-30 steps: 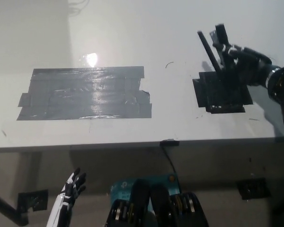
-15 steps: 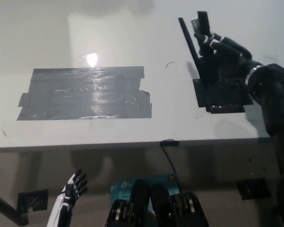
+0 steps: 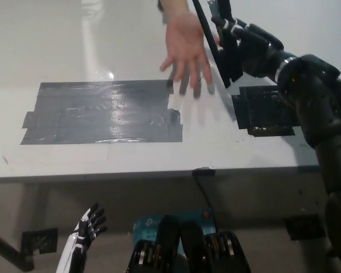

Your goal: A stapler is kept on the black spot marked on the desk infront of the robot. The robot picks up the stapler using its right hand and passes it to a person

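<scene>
We see the stapler (image 3: 216, 40) held above the desk (image 3: 131, 153), near the top edge of the view and clear of the surface. It is black and long, and its two arms are spread apart: one thin bar runs diagonally from the upper left down toward the lower right, while a thicker, shorter body stands more upright beside it, with a small pale patch at its top end. The two parts meet low down, where the stapler sticks out below the grip.

The black right hand (image 3: 251, 50) grasps the stapler, with its fingers (image 3: 238, 28) wrapped around the thicker body. The right arm (image 3: 324, 125) enters from the lower right and reaches up and across the desk.

A person's hand (image 3: 184, 42) comes in from the top edge, palm open and fingers spread, pointing down toward the desk. It lies just beside the thin bar of the stapler; we cannot tell whether it touches it.

The small black square of tape (image 3: 261, 111) on the desk lies below the right hand, partly covered by the arm, and nothing rests on its visible part. A larger grey patch of tape (image 3: 102, 111) lies well to its left.

The white left hand (image 3: 86, 227) rests below the desk edge at the lower left, fingers loosely apart and holding nothing.
</scene>
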Controlling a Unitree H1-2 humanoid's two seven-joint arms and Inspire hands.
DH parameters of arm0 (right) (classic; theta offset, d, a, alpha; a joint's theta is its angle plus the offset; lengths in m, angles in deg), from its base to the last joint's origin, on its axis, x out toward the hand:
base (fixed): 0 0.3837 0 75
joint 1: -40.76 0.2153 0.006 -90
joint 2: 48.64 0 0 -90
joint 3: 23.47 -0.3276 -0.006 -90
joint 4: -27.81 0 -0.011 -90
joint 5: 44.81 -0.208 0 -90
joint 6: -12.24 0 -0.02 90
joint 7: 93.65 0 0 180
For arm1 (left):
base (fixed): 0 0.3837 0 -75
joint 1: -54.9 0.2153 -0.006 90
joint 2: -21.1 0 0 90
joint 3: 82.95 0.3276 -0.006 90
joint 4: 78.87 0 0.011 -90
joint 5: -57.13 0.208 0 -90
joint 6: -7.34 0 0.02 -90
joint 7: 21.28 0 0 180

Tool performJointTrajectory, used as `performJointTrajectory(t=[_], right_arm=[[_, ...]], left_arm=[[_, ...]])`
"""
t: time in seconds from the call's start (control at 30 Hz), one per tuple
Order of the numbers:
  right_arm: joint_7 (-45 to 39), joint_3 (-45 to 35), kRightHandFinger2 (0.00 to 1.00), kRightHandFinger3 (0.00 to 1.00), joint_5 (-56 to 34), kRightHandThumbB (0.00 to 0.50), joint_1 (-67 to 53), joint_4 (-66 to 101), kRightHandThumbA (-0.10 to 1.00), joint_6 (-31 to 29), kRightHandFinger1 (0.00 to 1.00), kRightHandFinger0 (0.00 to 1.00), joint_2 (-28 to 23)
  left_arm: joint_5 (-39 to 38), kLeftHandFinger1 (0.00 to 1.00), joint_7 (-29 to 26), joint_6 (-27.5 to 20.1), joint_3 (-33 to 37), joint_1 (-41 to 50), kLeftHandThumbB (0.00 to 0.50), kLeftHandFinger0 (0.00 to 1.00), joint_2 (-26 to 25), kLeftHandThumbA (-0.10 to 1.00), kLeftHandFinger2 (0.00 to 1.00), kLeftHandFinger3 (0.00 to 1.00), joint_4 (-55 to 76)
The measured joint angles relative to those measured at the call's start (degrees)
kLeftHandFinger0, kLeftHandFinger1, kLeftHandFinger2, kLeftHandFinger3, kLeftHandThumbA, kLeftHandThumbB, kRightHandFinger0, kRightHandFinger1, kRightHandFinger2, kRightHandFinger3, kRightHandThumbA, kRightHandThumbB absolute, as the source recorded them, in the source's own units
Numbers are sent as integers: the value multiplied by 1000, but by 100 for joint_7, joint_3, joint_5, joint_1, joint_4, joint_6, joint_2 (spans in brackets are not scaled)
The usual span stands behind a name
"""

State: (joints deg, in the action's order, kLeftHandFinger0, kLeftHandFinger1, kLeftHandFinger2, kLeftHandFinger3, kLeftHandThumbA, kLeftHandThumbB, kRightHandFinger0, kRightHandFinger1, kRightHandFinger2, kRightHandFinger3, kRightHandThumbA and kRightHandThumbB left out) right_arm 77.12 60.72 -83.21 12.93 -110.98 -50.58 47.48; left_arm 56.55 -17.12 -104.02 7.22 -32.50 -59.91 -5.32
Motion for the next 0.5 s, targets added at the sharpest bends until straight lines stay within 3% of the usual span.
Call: performJointTrajectory(t=[0.1, 0.13, 0.17, 0.27, 0.37, 0.4, 0.47, 0.5], right_arm=[[222, 3, 0, 27, 20, 19, 113, -69, 940, 0, 0, 0, 20], [284, -8, 0, 135, 34, 22, 149, -104, 909, 0, 0, 0, 23], [337, -14, 0, 156, 46, 25, 174, -118, 883, 0, 0, 0, 26], [549, -94, 0, 20, 98, 15, 290, -172, 887, 0, 0, 0, 64], [772, -79, 0, 16, 318, 34, 530, -483, 914, -26, 0, 0, 99], [822, -58, 0, 15, 392, 2, 605, -588, 846, -40, 0, 0, 106], [971, 41, 0, 3, 653, 11, 858, -972, 848, -157, 0, 0, 157], [1037, 93, 0, 0, 778, 67, 955, -1117, 884, -228, 0, 0, 195]], left_arm=[[8, 927, -1, -1, 4, -1, 424, 898, -2, 1000, 931, 938, 0], [8, 917, -1, -1, 4, -2, 420, 881, -2, 1000, 923, 930, 0], [8, 915, 0, -2, 4, -3, 420, 876, -2, 1000, 921, 929, 0], [8, 882, 11, -2, 5, -6, 437, 821, -11, 1000, 894, 905, -1], [11, 871, 46, -15, 8, -7, 433, 812, -22, 1000, 881, 887, -1], [11, 863, 51, -20, 11, -6, 434, 807, -23, 1000, 872, 874, -1], [11, 857, 56, -41, 11, -7, 438, 799, -22, 1000, 867, 869, -2], [10, 840, 58, -51, 12, -7, 444, 770, -22, 1000, 853, 858, -3]])
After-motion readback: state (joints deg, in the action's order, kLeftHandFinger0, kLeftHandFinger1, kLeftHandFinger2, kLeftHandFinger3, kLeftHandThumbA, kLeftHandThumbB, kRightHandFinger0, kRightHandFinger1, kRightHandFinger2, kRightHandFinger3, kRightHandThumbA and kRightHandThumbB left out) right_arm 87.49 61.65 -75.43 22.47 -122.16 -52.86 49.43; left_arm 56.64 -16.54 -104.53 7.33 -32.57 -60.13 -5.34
